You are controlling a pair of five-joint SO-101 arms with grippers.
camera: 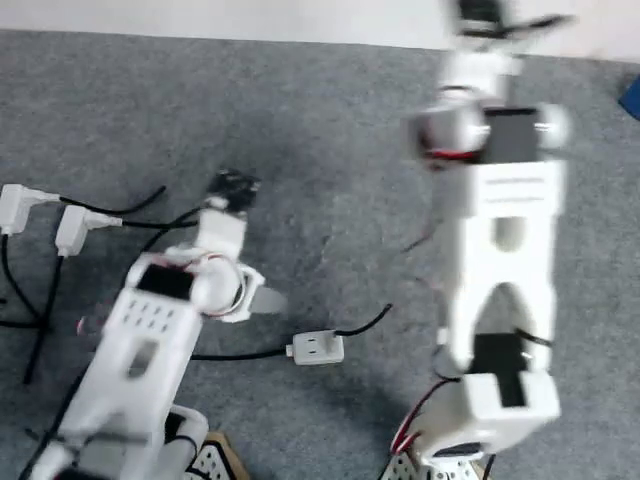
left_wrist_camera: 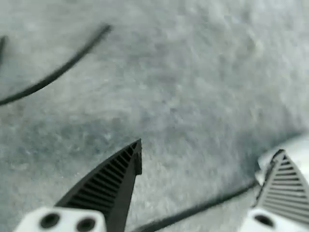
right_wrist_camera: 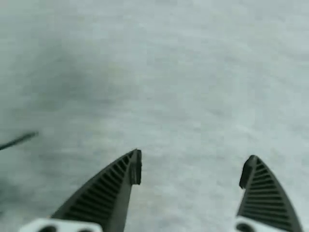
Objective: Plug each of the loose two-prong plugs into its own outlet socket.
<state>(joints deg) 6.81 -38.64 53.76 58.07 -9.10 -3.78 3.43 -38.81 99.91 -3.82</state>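
Observation:
Two white two-prong plugs [camera: 16, 206] [camera: 72, 229] lie at the left edge of the grey carpet, each on a black cord. A white outlet socket [camera: 318, 347] on its own black cord rests near the front middle. My left gripper [camera: 234, 188] hovers over the carpet to the right of the plugs and behind the socket. In the left wrist view that gripper [left_wrist_camera: 207, 162] is open with nothing between its fingers, and a black cord [left_wrist_camera: 58, 72] runs beyond it. My right gripper [right_wrist_camera: 193, 162] is open over bare carpet. In the high view it sits at the far right back [camera: 490, 18].
Black cords [camera: 30, 310] loop across the carpet at the left. A thin cord [camera: 365, 322] trails from the socket to the right and back, ending on open carpet. A blue object [camera: 632, 96] touches the right edge. A cord [left_wrist_camera: 193, 210] passes under the left gripper.

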